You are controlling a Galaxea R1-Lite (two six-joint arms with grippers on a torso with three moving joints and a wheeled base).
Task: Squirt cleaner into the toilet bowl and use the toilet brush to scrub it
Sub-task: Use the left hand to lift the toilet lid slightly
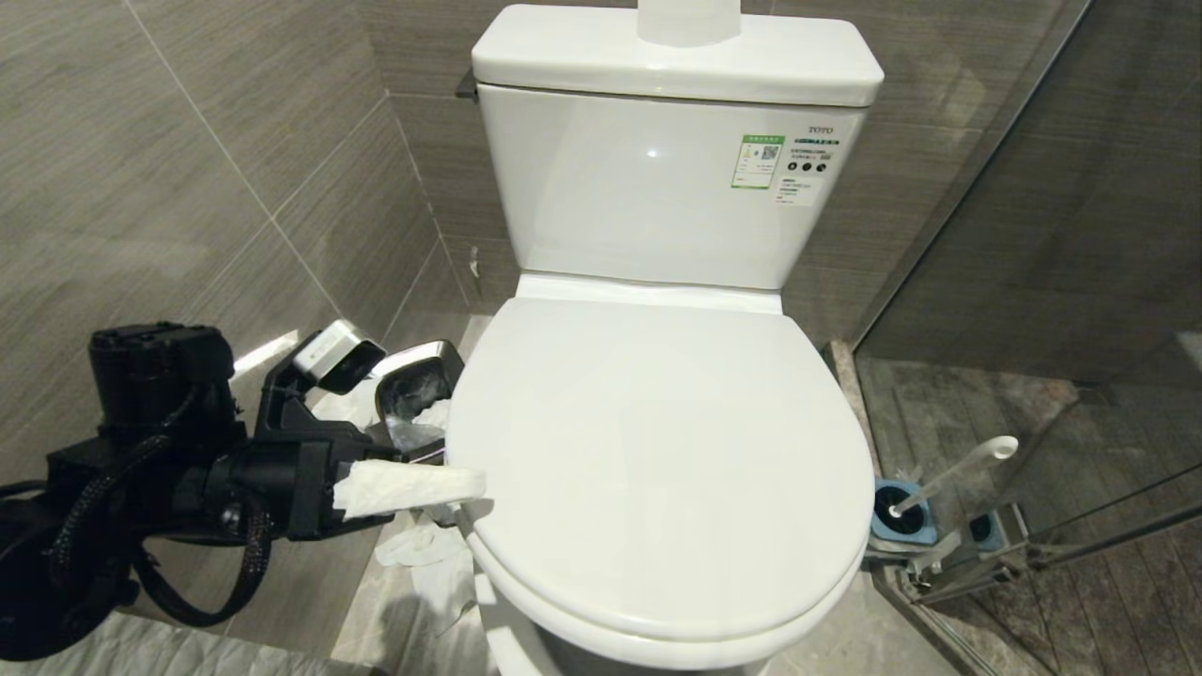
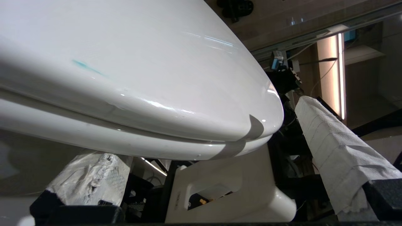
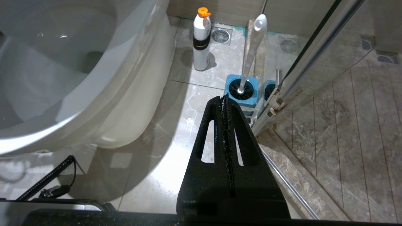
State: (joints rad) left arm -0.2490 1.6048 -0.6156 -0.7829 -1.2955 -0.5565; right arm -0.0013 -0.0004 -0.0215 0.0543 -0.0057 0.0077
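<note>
Head view: the toilet lid (image 1: 657,451) is partly raised over the toilet bowl. The left pincer (image 1: 413,488), fingers wrapped in paper towel, is spread wide at the lid's left edge. An open steel waste bin (image 1: 413,385) stands behind it. The toilet brush (image 1: 948,479) stands in its blue-topped holder (image 1: 903,514) on the floor, right of the toilet.

Left wrist view: the wrapped fingers (image 2: 339,153) straddle the lid rim (image 2: 188,125). A turquoise smear (image 2: 84,66) marks the lid.

Right wrist view: the right pincer (image 3: 225,103) is fully closed, empty, above the floor near the brush. A cleaner bottle (image 3: 201,39) with an orange cap stands beside the toilet base.

Tiled bathroom: toilet (image 1: 657,451), glass shower screen (image 1: 1080,282)
</note>
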